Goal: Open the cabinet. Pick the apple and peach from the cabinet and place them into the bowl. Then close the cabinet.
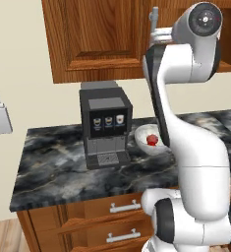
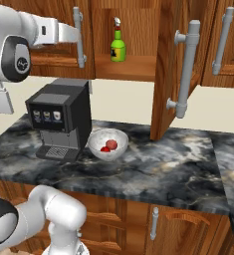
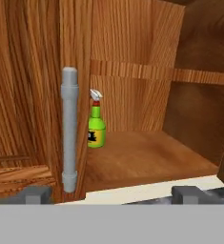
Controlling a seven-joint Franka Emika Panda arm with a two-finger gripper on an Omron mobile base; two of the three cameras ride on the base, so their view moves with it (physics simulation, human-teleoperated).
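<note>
We are holding our gripper [image 3: 111, 193] up before the cabinet [image 2: 138, 35], fingers [image 3: 35, 194] spread wide and grasping nothing. Its right door [image 2: 171, 69] is standing open; a green bottle [image 2: 118, 47] is sitting on the shelf. The bowl [image 2: 107, 145] is resting on the counter [image 2: 158, 164] just right of the coffee machine [image 2: 58, 119], holding two red fruits [image 2: 110, 145]

The cabinet [image 2: 168, 69] is reddish-brown wood with grey vertical bar handles; its right door stands swung open, the left door shut. The white bowl [image 2: 107, 145] sits upright on the counter below, holding two reddish fruits.
</note>
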